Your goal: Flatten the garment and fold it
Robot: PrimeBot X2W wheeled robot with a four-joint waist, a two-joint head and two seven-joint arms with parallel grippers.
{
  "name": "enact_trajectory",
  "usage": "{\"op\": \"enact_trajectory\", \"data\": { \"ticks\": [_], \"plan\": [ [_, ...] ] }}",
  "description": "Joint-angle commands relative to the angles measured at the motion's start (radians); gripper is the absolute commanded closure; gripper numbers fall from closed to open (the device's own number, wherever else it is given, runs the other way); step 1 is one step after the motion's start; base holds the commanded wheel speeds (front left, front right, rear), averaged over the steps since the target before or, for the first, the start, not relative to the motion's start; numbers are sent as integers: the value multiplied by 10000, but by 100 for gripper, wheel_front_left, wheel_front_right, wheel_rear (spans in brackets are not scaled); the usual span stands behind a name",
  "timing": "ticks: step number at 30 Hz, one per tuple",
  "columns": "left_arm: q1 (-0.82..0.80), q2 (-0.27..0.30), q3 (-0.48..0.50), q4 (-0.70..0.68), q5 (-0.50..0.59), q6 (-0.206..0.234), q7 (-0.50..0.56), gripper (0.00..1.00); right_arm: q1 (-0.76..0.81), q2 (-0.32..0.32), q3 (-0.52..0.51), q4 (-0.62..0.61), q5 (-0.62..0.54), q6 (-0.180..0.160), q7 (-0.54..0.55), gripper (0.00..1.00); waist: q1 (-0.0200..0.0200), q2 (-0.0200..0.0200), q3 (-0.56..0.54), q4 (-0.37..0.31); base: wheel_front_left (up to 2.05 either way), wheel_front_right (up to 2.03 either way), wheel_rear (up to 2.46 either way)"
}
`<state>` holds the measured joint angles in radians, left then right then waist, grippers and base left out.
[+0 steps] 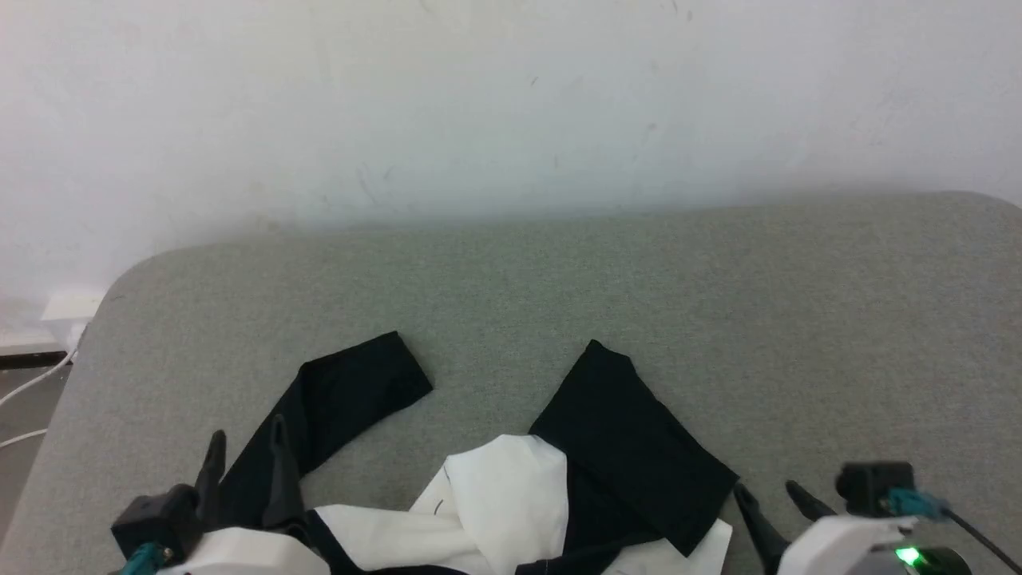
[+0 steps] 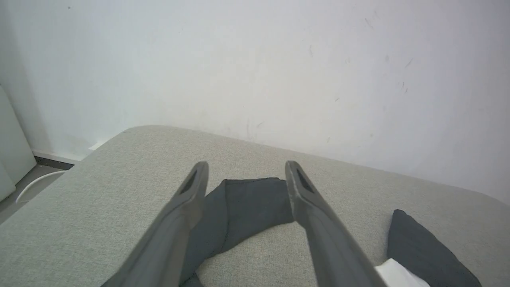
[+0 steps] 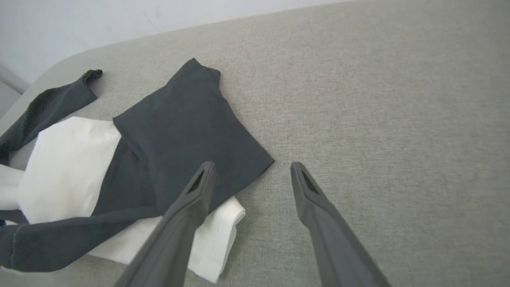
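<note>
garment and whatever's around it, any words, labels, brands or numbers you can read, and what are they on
No text can be read in any view.
The garment: plain black and white cloth, no print or label showing; a tiny dark mark on the white part is too small to read.
The grey padded surface and the wall: no lettering, only faint scuffs on the wall.

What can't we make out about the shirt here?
- Garment lower body: cut off by head view's bottom edge.
- Collar: not distinguishable among the bunched folds.
- Black sleeve: partly behind left claw fingers, left wrist view.
- Garment's far side: cut by right wrist view's left edge.
</note>
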<state>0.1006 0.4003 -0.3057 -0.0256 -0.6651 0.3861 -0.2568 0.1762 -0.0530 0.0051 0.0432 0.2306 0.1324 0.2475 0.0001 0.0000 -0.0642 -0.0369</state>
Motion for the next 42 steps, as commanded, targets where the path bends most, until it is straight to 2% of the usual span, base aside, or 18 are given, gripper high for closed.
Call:
{"op": "enact_trajectory", "data": {
  "ticks": [1, 6, 13, 18, 19, 20, 21, 24, 26, 31, 36, 42],
  "plan": [
    [-92, -180, -27, -238, 345, -112, -44, 0, -747, 2, 166, 632, 246, -17, 411, 0, -1, 0, 125, 172, 0, 0, 0],
    [-193, -490, -169, -386, 700, -286, -47, 0, -2127, -252, 1133, 2123, 884, -17, 1421, 0, -1, 0, 265, 527, 0, 0, 0],
    [-400, -713, -275, -285, 847, -379, -48, 0, -3411, -436, 2100, 3684, 1314, -17, 1911, 0, -1, 0, 554, 850, 0, 0, 0],
    [-631, -875, -337, -135, 907, -477, -48, 0, -3981, -493, 2962, 5382, 1925, -17, 3098, 0, -1, 0, 725, 1072, 0, 0, 0],
    [-659, -903, -350, -95, 915, -501, -48, 0, -4025, -509, 3137, 5619, 2061, -17, 3364, 55, -1, 0, 737, 1112, 0, 0, 0],
    [-682, -937, -353, -57, 914, -518, -48, 0, -4067, -503, 3221, 5776, 2247, -17, 3513, 82, -1, 0, 750, 1146, 0, 0, 0],
    [-695, -961, -349, -15, 918, -527, -48, 0, -4117, -509, 3297, 5889, 2421, -17, 3612, 100, -1, 0, 753, 1166, 0, 0, 0],
    [-706, -1028, -305, 64, 942, -546, -48, 0, -4373, -676, 3455, 5879, 2680, -17, 3316, 100, -1, 0, 748, 1162, 0, 0, 0],
    [-674, -1076, -245, 113, 953, -555, -48, 0, -4692, -907, 3384, 5669, 2603, -17, 2638, 100, -1, 0, 701, 1095, 0, 0, 0],
    [-573, -1136, -102, 200, 982, -603, -49, 0, -5533, -1419, 2571, 5136, 2234, -17, 1112, 100, -1, 0, 573, 810, 0, 0, 0],
    [-534, -1166, -50, 274, 1007, -686, -49, 0, -5825, -1957, 938, 4790, 1818, -17, 520, 100, -1, 0, 482, 528, 0, 0, 0],
    [-466, -1231, -50, 408, 975, -758, -49, 0, -4465, -2145, -1617, 5297, 1149, -17, 477, 100, -1, 0, 416, 356, 0, 0, 0]
  ]
}}
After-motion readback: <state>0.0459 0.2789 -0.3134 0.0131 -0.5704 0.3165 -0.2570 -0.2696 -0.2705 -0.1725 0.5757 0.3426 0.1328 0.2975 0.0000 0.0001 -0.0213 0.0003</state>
